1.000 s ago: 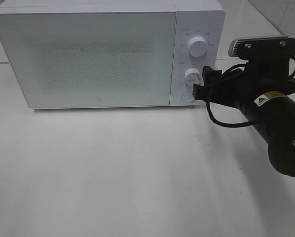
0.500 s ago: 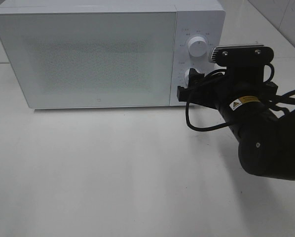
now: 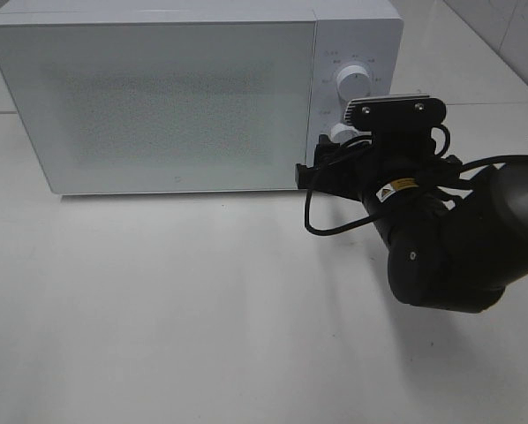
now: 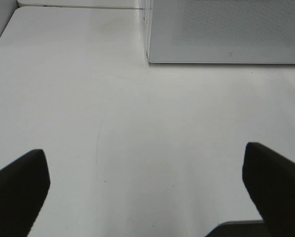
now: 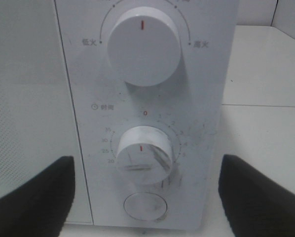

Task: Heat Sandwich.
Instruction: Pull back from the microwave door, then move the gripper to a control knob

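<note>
The sandwich is out of view. A white microwave (image 3: 158, 97) stands at the back of the table with its door shut. My right gripper (image 3: 315, 166) is open just in front of the bottom of the control panel, near the seam with the door. In the right wrist view its dark fingers (image 5: 34, 197) flank the lower timer knob (image 5: 145, 155) and the round button (image 5: 144, 206), touching neither. The upper power knob (image 5: 144, 47) sits above them. Over bare table in front of the microwave's left corner, my left gripper (image 4: 146, 190) is wide open and holds nothing.
The white table (image 3: 176, 300) spreads in front of the microwave. The right arm's bulky black body (image 3: 458, 238) and its cable loop (image 3: 335, 221) hang over the table's right side. A microwave corner (image 4: 148, 57) shows in the left wrist view.
My right arm has swung left across the control panel and a little lower, now covering the lower knob and button in the exterior view. Both grippers stay open.
</note>
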### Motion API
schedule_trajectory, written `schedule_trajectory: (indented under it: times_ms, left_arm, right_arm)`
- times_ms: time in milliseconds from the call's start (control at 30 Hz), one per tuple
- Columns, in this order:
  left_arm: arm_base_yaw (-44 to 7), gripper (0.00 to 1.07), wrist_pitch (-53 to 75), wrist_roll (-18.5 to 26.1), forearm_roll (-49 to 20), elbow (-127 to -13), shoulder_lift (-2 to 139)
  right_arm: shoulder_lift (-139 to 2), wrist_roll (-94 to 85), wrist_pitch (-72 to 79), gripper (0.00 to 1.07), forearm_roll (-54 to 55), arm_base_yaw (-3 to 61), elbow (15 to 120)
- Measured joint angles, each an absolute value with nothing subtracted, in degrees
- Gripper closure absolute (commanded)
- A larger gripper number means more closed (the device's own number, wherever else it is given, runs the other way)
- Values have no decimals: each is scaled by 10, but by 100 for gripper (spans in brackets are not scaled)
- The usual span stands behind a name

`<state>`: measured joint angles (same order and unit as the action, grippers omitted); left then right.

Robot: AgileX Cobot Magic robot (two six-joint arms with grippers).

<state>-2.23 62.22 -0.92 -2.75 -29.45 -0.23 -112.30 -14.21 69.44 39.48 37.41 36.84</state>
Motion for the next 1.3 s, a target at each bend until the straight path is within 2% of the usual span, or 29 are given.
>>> schedule_trajectory:
  times_ms: [600,1300]
  left_arm:
    - [-22,7,622,-9,-28,-295,-2]
    - [-22,7,622,-9,-28,-295,-3]
  right_arm:
    - [-1193,-132,695,31,372,333,450]
    - [-1196,-113,688,34,375,347,454]
